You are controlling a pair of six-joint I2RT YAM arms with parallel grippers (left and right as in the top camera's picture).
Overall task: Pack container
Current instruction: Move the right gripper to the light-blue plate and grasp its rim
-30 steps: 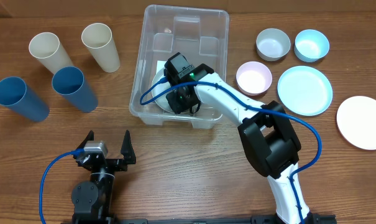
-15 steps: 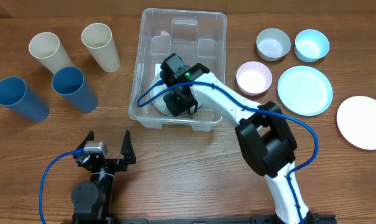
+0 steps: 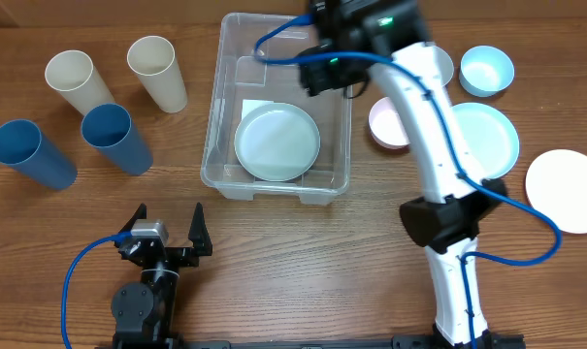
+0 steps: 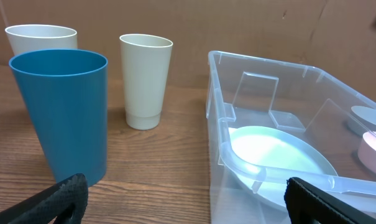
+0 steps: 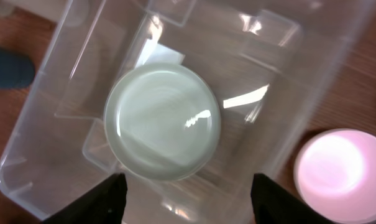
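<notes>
The clear container [image 3: 223,116] stands at the table's middle back, with a pale green plate [image 3: 277,142] lying flat on its floor over the white label [image 3: 253,105]. My right gripper [image 3: 334,60] is open and empty, held high above the container's right rim. In the right wrist view the plate [image 5: 162,122] lies below inside the container [image 5: 48,118], with both fingers [image 5: 100,200] wide apart. My left gripper [image 3: 167,228] is open and empty near the front edge. In the left wrist view the container [image 4: 220,127] and plate [image 4: 278,158] are on the right.
Two cream cups [image 3: 72,81] [image 3: 158,72] and two blue cups [image 3: 31,153] [image 3: 115,138] stand at the left. At the right are a grey bowl [image 3: 439,73], a blue bowl [image 3: 487,71], a pink bowl [image 3: 390,122], a blue plate [image 3: 487,141] and a white plate [image 3: 566,190].
My right gripper has let go of the green plate on the container's floor and risen up and to the back right, out of the container. The left arm has not moved.
</notes>
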